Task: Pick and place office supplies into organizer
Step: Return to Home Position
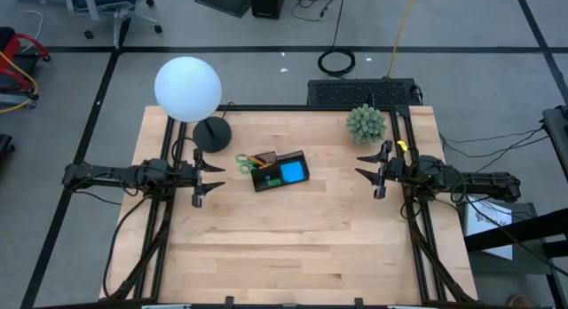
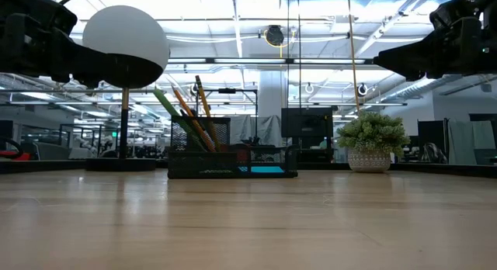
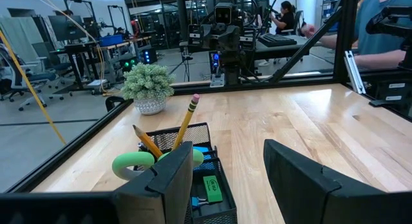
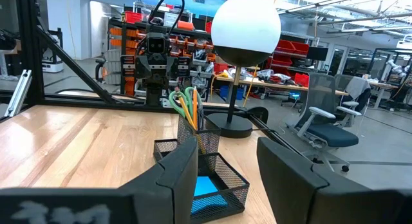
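Note:
The black mesh organizer (image 1: 279, 171) stands mid-table, toward the far side. In it are the blue sticky pad (image 1: 293, 173), the green-handled scissors (image 1: 242, 161) and the orange and yellow pencils (image 2: 190, 115), which lean in its tall cup. The left wrist view shows the organizer (image 3: 205, 185), a yellow pencil (image 3: 187, 121), the scissor handles (image 3: 129, 165) and a green eraser piece (image 3: 211, 188). I cannot make out the dark pens. My left gripper (image 1: 216, 178) hovers open left of the organizer. My right gripper (image 1: 362, 166) hovers open to its right. Both are empty and raised above the table.
A white globe lamp (image 1: 187, 89) with a round black base (image 1: 211, 133) stands far-left of the organizer. A small green plant in a pot (image 1: 366, 122) sits at the far right. Bare wood (image 1: 284, 247) stretches across the near half of the table. People sit beyond the table (image 3: 380, 24).

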